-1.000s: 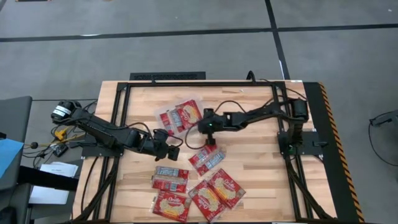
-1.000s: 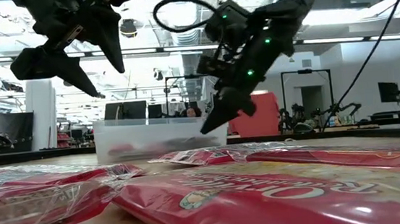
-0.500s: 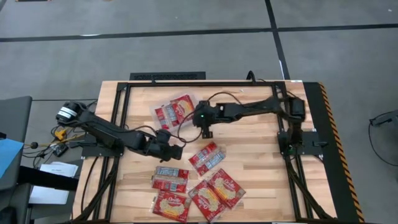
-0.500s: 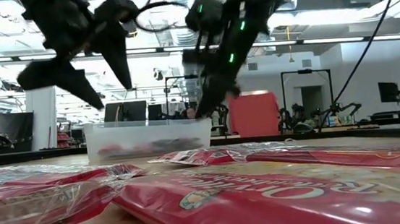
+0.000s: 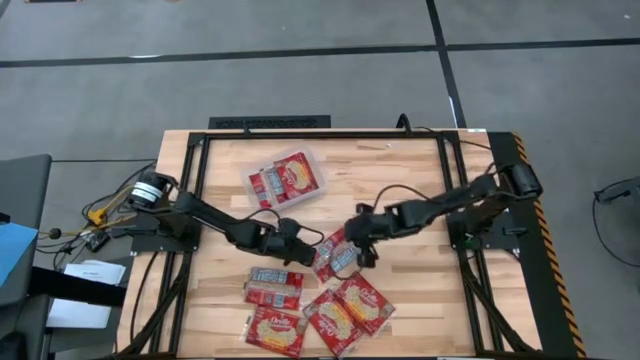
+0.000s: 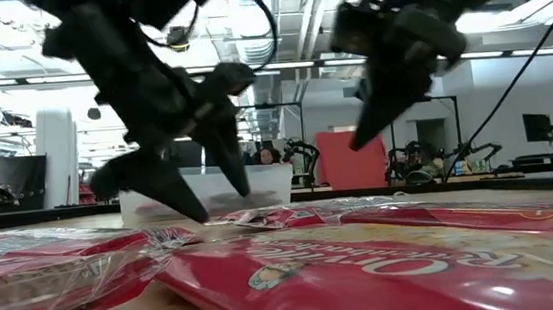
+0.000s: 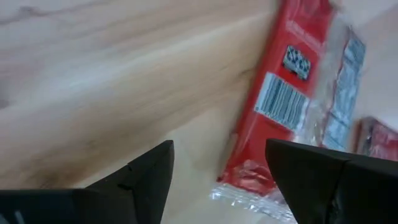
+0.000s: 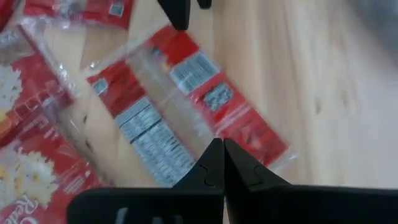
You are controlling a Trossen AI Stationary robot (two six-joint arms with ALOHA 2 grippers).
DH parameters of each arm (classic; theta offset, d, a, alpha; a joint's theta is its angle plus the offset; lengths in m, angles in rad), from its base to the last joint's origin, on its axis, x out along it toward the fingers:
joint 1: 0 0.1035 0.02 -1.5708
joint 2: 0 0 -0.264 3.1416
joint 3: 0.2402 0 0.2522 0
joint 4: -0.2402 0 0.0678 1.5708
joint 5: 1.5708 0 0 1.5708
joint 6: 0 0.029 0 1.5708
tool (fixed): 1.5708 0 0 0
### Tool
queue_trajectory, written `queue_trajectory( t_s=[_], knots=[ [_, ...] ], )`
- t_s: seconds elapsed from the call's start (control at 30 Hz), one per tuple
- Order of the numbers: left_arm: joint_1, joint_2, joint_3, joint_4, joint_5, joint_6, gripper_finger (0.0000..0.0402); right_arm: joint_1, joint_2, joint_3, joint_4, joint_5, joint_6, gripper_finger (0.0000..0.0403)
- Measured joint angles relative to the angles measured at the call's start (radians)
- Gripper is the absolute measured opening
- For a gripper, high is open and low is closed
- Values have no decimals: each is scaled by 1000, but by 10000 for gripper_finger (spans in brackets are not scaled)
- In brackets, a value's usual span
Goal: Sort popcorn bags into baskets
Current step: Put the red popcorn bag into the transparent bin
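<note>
- Both grippers have left the zone beside the clear tray (image 5: 287, 177) and now flank a single popcorn packet (image 5: 336, 255) lying label-side up at mid-table.
- Left gripper (image 5: 303, 242): fingers spread apart, low over the wood just beside the packet's near edge; in the left wrist view the two dark fingers (image 7: 149, 177) frame the packet's barcode end (image 7: 292, 102) with nothing between them.
- Right gripper (image 5: 364, 250): fingers pressed together, tips meeting in the right wrist view (image 8: 217, 163), poised over the opposite edge of the same packet (image 8: 180, 106); whether the tips touch the film cannot be told.
- Low view: the left gripper (image 6: 204, 186) hangs close to the tabletop with its fingers parted, the right gripper (image 6: 369, 127) higher.
- Tray: stands toward the far side of the table (image 5: 410, 270), holding two packets side by side, one showing the popcorn picture, one the pale label.
- Remaining packets: four lie in a cluster at the near edge — one label-up (image 5: 274, 287), one below it (image 5: 275, 330), and two overlapping, picture-side up (image 5: 348, 308).
- Foreground of the low view: red packets (image 6: 387, 271) fill the lower frame, with the tray (image 6: 259, 187) behind them.
</note>
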Motion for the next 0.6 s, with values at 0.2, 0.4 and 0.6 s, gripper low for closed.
queue_trajectory(
  t_s=[0.2,0.4,0.6],
  knots=[
    [56,35,1,98,117,118,250,68,85,-28,63,24,116,17],
    [107,48,-1,162,220,177,261,83,202,-21,162,28,110,13],
    [116,75,0,211,265,182,261,44,268,13,222,17,99,20]
  ],
)
